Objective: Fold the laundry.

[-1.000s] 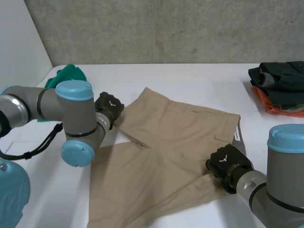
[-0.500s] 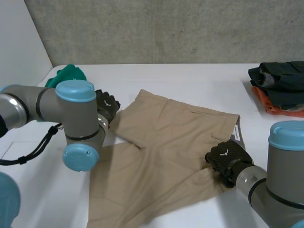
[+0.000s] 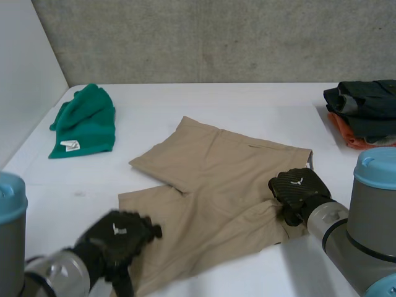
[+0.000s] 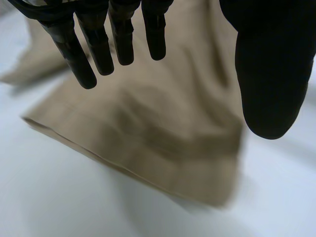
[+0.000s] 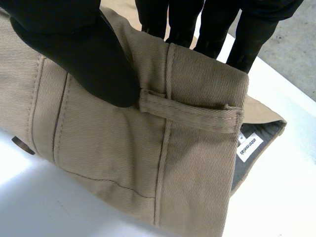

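Here, right hand [image 3: 296, 190] pinching tan shorts [image 3: 216, 179] at waistband, left hand [image 3: 117, 238] spread loose over hem.

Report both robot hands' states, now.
Left robot hand: open, holding nothing, over the shorts.
Right robot hand: shut on the shorts' waistband.

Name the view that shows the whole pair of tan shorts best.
The head view: the tan shorts lie spread out, both legs and waist visible. The left wrist view gives one leg's hem under the open left hand; the right wrist view gives the waistband, pinched by the right hand.
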Robot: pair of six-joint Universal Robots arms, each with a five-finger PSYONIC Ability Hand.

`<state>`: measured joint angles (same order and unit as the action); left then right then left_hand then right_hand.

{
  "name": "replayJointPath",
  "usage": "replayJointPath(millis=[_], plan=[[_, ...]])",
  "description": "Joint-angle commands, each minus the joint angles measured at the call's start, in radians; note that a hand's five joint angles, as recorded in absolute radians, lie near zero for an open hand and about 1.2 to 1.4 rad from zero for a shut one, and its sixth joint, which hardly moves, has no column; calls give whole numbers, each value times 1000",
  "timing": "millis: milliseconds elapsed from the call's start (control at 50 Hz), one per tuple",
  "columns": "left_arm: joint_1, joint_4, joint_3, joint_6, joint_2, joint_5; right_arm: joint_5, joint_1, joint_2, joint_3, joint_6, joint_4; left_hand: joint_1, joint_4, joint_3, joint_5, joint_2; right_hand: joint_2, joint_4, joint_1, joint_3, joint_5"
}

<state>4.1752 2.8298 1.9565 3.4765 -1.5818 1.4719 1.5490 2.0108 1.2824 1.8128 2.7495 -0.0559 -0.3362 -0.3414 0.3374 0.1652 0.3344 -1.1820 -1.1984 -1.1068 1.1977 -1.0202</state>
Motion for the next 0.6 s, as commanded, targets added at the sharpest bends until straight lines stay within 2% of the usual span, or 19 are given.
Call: replayJointPath(millis=[20, 40, 100, 120, 140, 240, 280, 360, 380, 440, 500, 580, 600], plan=[[2, 3, 35, 0, -76, -15, 25, -1, 0, 3, -2, -13, -127, -122, 126, 123, 128, -214, -198, -289, 199, -202], [0, 3, 32, -2, -90, -15, 32, -3, 2, 5, -2, -19, -153, -148, 152, 149, 155, -214, -198, -289, 199, -202], [0, 10, 25, -4, -129, -15, 48, -3, 11, 10, -4, -24, -466, -461, 465, 463, 468, -214, -198, -289, 199, -202], [0, 19, 22, -5, -133, -13, 51, -3, 11, 10, -4, -22, -691, -686, 690, 688, 693, -214, -198, -289, 199, -202], [-1, 43, 16, -5, -135, -5, 51, -3, 14, 10, -4, -19, -1056, -1051, 1055, 1053, 1058, -214, -198, -289, 199, -202], [-13, 120, 16, 13, -89, 60, 43, 2, 55, 26, -82, 83, -1060, -1055, 1059, 1057, 1062, -214, -198, -289, 199, -202], [-35, 108, 22, 19, -51, 70, 33, -1, 90, 54, -221, 229, -1060, -1055, 1059, 1057, 1062, -214, -198, -289, 199, -202], [-139, -31, 51, 131, -3, 65, 5, -7, 120, 138, -508, 468, -1060, -1055, 1059, 1057, 1062, -214, -198, -289, 199, -202], [-170, -86, 56, 207, -9, 62, -1, -15, 126, 148, -540, 481, -1060, -1055, 1059, 1057, 1062, -214, -198, -289, 199, -202], [-176, -116, 44, 317, -20, 71, -9, -43, 133, 135, -515, 387, -1060, -1055, 1059, 1057, 1062, -214, -198, -289, 199, -202], [-164, -51, 4, 340, -49, 77, -6, -49, 133, 108, -464, 309, -1060, -1055, 1059, 1057, 1062, -214, -198, -289, 199, -202], [-152, 156, -88, 345, -121, 137, -18, -52, 121, 60, -400, 277, -1060, -1055, 1059, 1057, 1062, -214, -198, -289, 199, -202], [-150, 253, -120, 348, -148, 177, -20, -52, 114, 48, -384, 268, -1060, -1055, 1059, 1057, 1062, -214, -198, -289, 199, -202]])
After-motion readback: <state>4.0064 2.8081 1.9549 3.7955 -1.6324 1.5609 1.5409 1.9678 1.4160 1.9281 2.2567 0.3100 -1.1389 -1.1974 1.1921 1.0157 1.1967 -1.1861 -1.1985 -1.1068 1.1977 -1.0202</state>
